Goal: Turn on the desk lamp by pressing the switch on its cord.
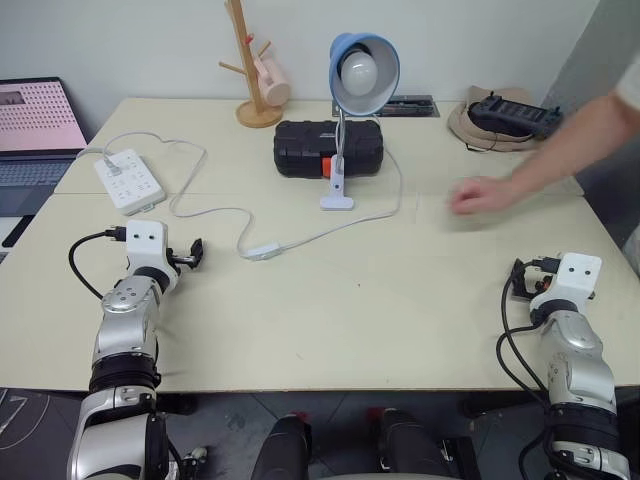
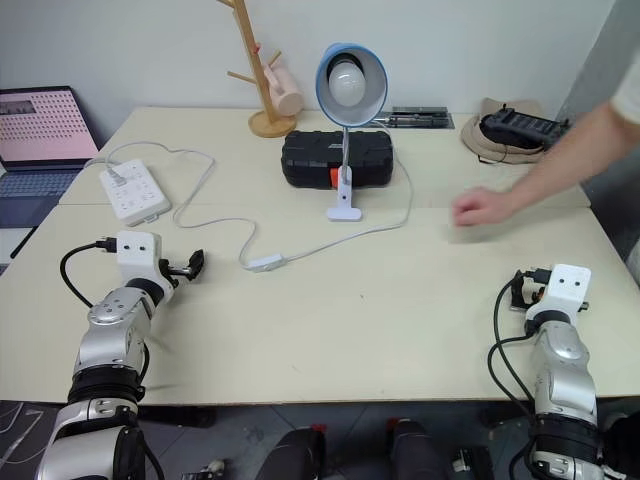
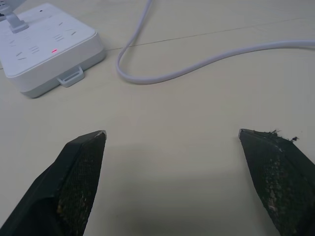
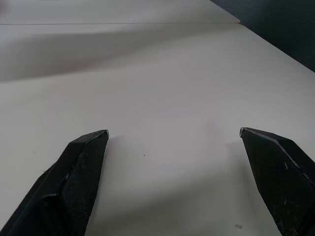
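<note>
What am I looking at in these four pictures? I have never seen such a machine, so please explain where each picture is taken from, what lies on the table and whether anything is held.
This is a humanoid robot with two silver arms. Two pictures come from cameras in its head, looking down over the beige table. The other two come from cameras on its wrists, looking along each tool's two black fingers.

The left tool and the right tool are both open and hold nothing.

On the table stands the small desk lamp with a round blue shade, unlit. Its thin white cord carries the small flat white switch, lying to the right of the left tool. Also there: a white power strip, a black plastic case and a wooden peg stand. A person's hand reaches in over the right side.
</note>
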Available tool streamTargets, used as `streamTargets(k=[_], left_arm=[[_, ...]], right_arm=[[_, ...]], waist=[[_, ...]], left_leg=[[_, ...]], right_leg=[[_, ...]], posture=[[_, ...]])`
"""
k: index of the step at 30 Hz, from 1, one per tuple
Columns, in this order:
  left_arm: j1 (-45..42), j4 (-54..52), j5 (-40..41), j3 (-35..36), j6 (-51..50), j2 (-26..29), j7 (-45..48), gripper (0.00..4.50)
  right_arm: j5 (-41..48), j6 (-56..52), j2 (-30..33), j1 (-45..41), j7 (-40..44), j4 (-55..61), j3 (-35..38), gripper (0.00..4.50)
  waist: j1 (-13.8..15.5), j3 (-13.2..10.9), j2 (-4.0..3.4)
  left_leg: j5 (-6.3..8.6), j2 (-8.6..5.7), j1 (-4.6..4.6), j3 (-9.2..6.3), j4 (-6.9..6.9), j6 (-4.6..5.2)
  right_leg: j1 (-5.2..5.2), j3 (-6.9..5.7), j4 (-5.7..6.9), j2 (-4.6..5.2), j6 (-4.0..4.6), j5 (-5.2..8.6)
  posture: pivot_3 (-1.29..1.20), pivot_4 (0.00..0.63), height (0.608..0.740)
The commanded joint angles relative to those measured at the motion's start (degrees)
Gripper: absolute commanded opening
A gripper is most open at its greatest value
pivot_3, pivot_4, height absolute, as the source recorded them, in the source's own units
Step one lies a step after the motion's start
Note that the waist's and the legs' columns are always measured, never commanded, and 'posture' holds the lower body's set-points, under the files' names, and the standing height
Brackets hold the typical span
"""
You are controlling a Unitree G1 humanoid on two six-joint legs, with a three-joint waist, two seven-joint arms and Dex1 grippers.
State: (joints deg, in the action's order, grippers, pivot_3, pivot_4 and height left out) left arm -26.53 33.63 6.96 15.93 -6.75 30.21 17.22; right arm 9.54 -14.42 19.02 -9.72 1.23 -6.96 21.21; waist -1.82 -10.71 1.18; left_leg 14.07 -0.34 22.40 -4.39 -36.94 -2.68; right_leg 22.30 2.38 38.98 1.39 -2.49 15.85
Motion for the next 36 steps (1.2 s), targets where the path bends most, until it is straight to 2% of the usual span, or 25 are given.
streamTargets(k=[1,5,8,11,14,19,21,26,32,36], left_arm=[[-1.11,-2.44,0.94,-0.02,-0.48,1.37,1.96,4.5],[-2.29,-2.2,0.25,-1.22,-0.63,3.55,5.76,4.5],[-4.74,-1.89,1.97,-1.77,-1.88,6.59,12.68,4.5],[-7.72,-1.75,1.62,-6.4,-1.62,11.7,26.18,4.5],[-10.98,-0.2,1.31,-9.96,-1.65,14.75,35.92,4.5],[-15.74,1.08,-1.18,-18.27,0.72,18.94,54.13,4.5],[-17.48,2.66,-3.91,-22.33,4.03,19.8,59.56,4.5],[-23.24,13.02,-10.58,-27.99,14.86,17.51,60.37,4.5],[-30.45,26.97,-16.13,-30.52,23.48,12.25,55.79,4.5],[-33.03,32.37,-17.71,-30.89,25.64,9.3,54.76,4.5]], right_arm=[[-0.3,1.21,0.91,-0.2,0.17,2.44,0.42,4.49],[-0.16,0.76,1.13,-0.02,1.02,3.28,-0.12,4.49],[1.16,-0.87,1.99,-0.08,4.69,5.76,-1.77,4.49],[3.38,-3.99,4.83,0.09,12.89,11.02,-5.9,4.49],[6.82,-7.86,7.77,-0.12,20.44,15.64,-8.95,4.49],[18.48,-20.3,15.2,1.04,35.75,28.67,-15.35,4.49],[23.57,-25.08,16.86,1.05,38.88,33.25,-16.8,4.49],[27.16,-30.09,17.34,-0.48,38.95,37.4,-18.93,4.49],[28.59,-32.4,15.94,-1.17,36.42,38.52,-18.73,4.49],[29.19,-33.26,15.62,-0.41,34.82,40.1,-18.41,4.49]], waist=[[0.0,0.0,0.0],[-0.01,0.0,0.0],[-0.04,0.0,0.0],[-0.09,-0.01,-0.02],[-0.15,-0.02,-0.03],[-0.14,-0.04,-0.04],[-0.1,-0.04,-0.04],[0.0,-0.06,-0.01],[0.11,-0.09,0.05],[0.09,-0.09,0.06]], left_leg=[[0.0,0.0,0.0,0.0,0.0,0.0],[0.0,0.0,0.0,0.0,0.0,0.0],[0.0,0.0,0.01,0.0,0.0,0.0],[0.0,0.02,0.01,0.01,0.02,0.0],[0.0,0.01,0.01,0.02,0.05,0.0],[0.01,0.02,0.12,0.0,0.04,0.01],[0.01,0.05,0.18,-0.03,0.03,0.01],[0.02,0.05,0.27,-0.09,0.03,0.04],[0.03,0.02,0.48,-0.16,-0.03,0.05],[0.05,0.0,0.56,-0.12,-0.02,0.08]], right_leg=[[0.0,0.0,0.0,0.0,0.0,0.0],[0.0,0.0,0.0,-0.01,0.0,0.0],[0.01,-0.01,0.0,-0.02,0.0,0.0],[0.02,0.0,-0.02,-0.07,0.0,0.0],[0.01,0.0,-0.03,-0.07,0.02,0.02],[0.06,-0.03,-0.1,-0.08,0.02,0.03],[0.08,-0.07,-0.13,-0.1,0.06,0.05],[0.11,-0.12,-0.19,-0.11,0.1,0.09],[0.26,-0.2,-0.22,-0.1,0.07,0.09],[0.39,-0.15,-0.17,-0.09,0.08,0.09]], posture=[[0.0,0.15,0.74],[0.0,0.15,0.74],[0.0,0.15,0.74],[0.0,0.15,0.74],[0.0,0.15,0.74],[0.0,0.15,0.74],[0.0,0.15,0.74],[0.0,0.15,0.74],[0.0,0.15,0.74],[0.0,0.15,0.74]])
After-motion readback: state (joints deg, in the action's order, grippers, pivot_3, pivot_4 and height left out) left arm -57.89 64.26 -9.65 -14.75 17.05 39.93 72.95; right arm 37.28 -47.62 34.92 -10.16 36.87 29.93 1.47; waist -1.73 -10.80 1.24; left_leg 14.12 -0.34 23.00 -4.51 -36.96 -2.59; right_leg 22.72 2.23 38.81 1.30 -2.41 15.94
